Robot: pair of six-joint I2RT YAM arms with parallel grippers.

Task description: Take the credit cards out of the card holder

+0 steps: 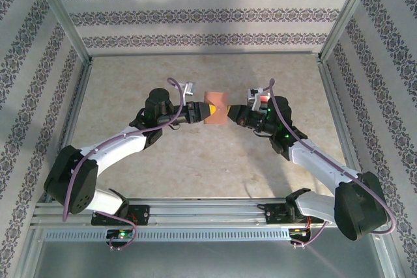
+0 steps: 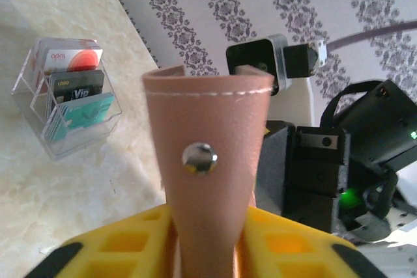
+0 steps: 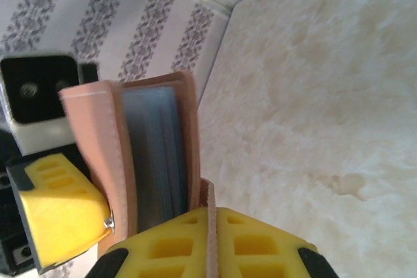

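Note:
The salmon-pink card holder hangs above the middle of the table between both grippers. My left gripper is opening around one flap; in the left wrist view the yellow fingers flank that flap, which carries a metal snap stud. My right gripper is shut on the thin edge of the other flap. Between the flaps the card holder's bluish-grey inner layers show edge-on. Red-white, dark grey and teal credit cards stand in a clear tiered stand.
The clear stand sits on the marble-look table near the patterned wall. Metal frame posts and patterned walls close in the table on three sides. The rail with the arm bases runs along the near edge.

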